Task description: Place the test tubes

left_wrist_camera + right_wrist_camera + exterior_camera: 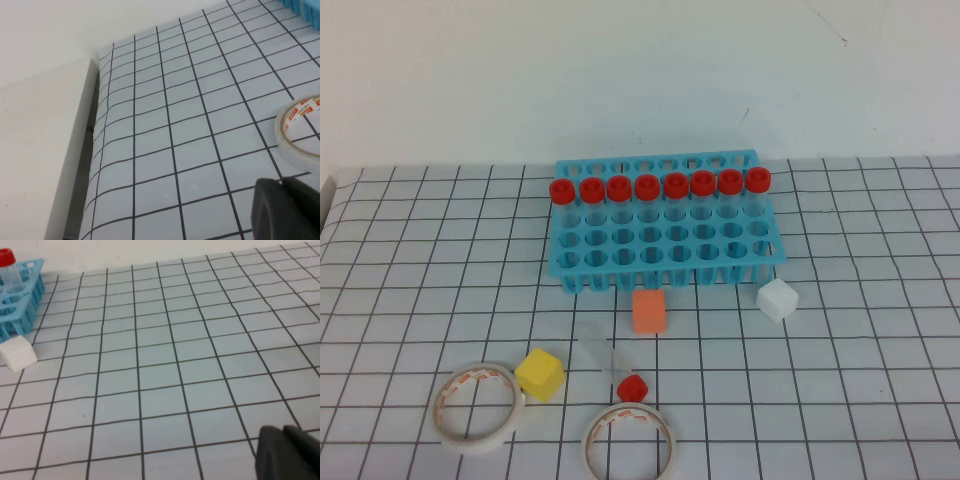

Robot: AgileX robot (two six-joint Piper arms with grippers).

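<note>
A blue tube rack (665, 250) stands mid-table, with several red-capped test tubes (647, 190) upright in one row. One more clear tube with a red cap (631, 388) lies flat on the grid mat in front of the rack, next to a tape roll (630, 444). Neither arm shows in the high view. My left gripper (281, 181) is shut and empty above the mat near the left tape roll (300, 127). My right gripper (281, 430) is shut and empty over bare mat, right of the rack corner (22, 295).
An orange cube (649, 311), a white cube (777, 299) and a yellow cube (540, 374) lie in front of the rack. A second tape roll (476, 405) sits at front left. The mat's left edge (95, 145) drops to a white surface.
</note>
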